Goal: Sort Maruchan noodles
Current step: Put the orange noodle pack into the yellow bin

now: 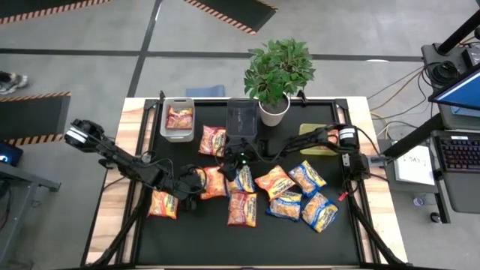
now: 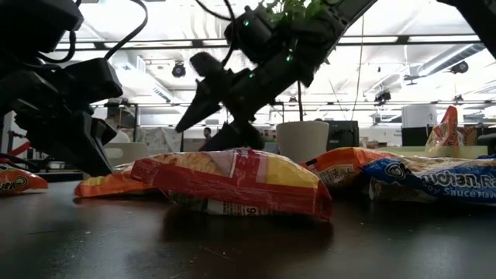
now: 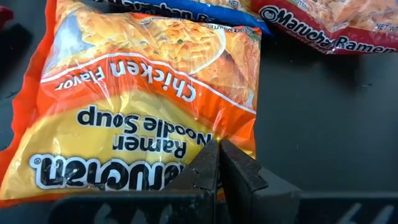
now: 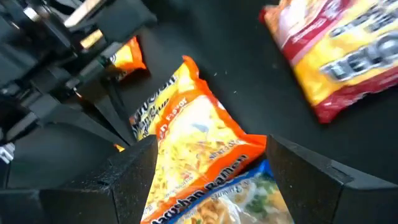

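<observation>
Maruchan noodles point(image 1: 274, 196) are lying scattered across the middle of the dark bench point(image 1: 120, 225); one packet is sitting in the grey bin point(image 1: 177, 118) near the far edge; the right claw point(image 4: 208, 155) is hanging released, fingers spread on either side of an orange packet point(image 4: 199, 134); the left claw point(image 3: 219, 165) is resting clenched and empty at the edge of a chicken-flavour packet point(image 3: 137, 106); a potted plant point(image 1: 276, 71) is standing at the far edge.

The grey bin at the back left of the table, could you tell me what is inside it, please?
The grey bin holds one red-orange noodle packet lying flat. Whether another packet lies under it cannot be seen.
</observation>
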### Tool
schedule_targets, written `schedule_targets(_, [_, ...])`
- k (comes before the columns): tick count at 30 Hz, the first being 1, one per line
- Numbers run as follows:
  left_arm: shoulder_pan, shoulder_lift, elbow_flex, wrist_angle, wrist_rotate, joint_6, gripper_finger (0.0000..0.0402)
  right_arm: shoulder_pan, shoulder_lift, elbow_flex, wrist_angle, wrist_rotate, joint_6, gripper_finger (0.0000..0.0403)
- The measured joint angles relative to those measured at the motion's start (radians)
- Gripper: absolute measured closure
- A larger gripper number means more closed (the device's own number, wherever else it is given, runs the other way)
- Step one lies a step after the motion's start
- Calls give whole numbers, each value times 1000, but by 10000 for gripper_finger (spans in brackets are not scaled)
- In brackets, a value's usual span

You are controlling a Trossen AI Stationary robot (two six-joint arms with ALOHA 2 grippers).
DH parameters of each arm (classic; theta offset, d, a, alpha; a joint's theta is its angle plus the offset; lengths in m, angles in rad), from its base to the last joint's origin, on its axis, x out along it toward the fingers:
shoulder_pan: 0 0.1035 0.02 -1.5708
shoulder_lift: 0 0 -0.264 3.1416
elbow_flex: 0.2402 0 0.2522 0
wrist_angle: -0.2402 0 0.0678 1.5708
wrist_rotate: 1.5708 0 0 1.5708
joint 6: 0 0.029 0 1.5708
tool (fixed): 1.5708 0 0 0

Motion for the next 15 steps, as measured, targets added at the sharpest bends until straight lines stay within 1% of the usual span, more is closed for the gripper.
schedule_targets(6, [-2,3,-13,5,-2,-27,401,-1,55,35,8,-13,8,113])
schedule_targets(14, [-3,5,-16,6,-23,-33,401,-4,141,109,14,-67,8,117])
schedule_targets(15, [-3,5,-16,6,-25,-34,401,-5,158,123,15,-85,8,119])
